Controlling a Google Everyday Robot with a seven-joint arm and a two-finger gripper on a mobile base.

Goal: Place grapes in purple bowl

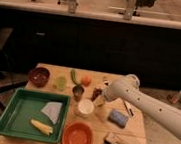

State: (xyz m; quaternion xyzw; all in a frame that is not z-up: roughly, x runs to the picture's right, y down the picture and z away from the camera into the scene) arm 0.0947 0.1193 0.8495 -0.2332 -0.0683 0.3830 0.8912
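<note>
Step in hand, as a judgement: the reach onto the grapes, grasp not yet made. The pincer sits at the end of the white arm, tipped down right at the grapes, near the middle of the worktop toward its far edge. How far open it is, and whether it has hold of anything, cannot be told from this view. The grapes lie between a small dark cup on their left and the arm, with the orange fruit just behind and a white cup just in front. The purple bowl is near the far left corner, well apart from the grapes. To do it well: come straight down over the cluster, close around its bulk rather than one berry, and lift clear before traversing. The path to the bowl crosses the dark cup, the fruit, a green vegetable and a green cup, so carry high, then release low over the bowl's centre.
</note>
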